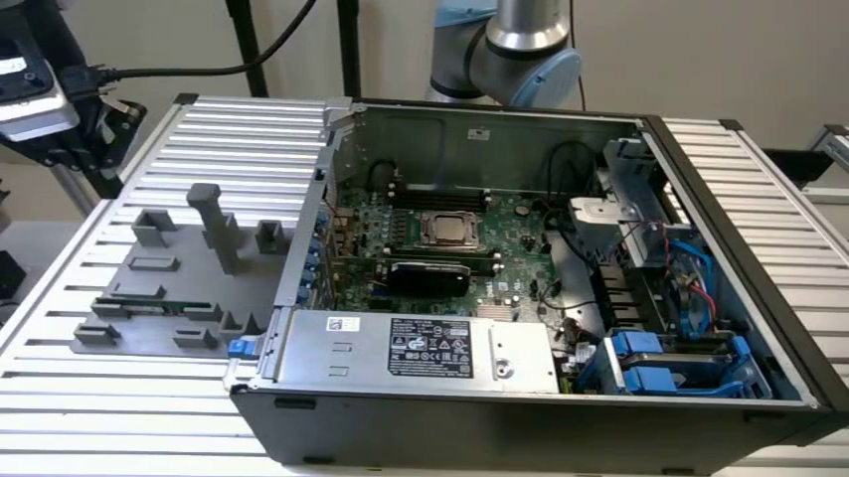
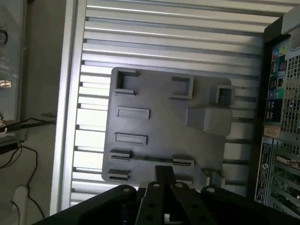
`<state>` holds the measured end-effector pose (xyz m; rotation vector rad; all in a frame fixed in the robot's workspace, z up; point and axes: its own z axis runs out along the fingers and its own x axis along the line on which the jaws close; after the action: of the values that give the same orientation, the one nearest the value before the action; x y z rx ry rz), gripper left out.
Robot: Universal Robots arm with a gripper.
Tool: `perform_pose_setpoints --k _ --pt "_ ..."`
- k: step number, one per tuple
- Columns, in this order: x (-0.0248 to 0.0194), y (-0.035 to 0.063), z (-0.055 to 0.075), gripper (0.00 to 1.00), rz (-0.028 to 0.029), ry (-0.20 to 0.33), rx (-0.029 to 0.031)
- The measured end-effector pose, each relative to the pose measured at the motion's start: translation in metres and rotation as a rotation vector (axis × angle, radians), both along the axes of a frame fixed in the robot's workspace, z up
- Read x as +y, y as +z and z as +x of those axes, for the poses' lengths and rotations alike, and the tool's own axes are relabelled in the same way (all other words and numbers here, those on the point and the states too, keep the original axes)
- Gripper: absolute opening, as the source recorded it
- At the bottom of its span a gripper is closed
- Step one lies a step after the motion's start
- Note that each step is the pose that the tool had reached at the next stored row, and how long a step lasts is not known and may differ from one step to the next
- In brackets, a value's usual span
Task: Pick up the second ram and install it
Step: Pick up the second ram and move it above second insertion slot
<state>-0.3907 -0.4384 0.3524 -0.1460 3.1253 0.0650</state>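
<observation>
The second ram is a thin dark-green stick lying in its holders near the front of the grey fixture plate, at the exterior view's left. In the wrist view the second ram is a dark strip between two grey holders on the plate. My gripper hangs high above the plate, and its tips line up just short of the stick. The two fingers lie close together with nothing between them. The open computer case with its green motherboard stands beside the plate.
A tall grey post and several low holders rise from the plate. Inside the case are a processor, a black card, a silver power supply and blue drive bays. The arm's base stands behind the case.
</observation>
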Motion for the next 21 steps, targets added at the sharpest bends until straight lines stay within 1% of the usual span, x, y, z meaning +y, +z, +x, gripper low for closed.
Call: perform_pose_setpoints --k 21 --pt "0.0000 -0.0152 0.000 0.00 0.0000 0.382 0.0000"
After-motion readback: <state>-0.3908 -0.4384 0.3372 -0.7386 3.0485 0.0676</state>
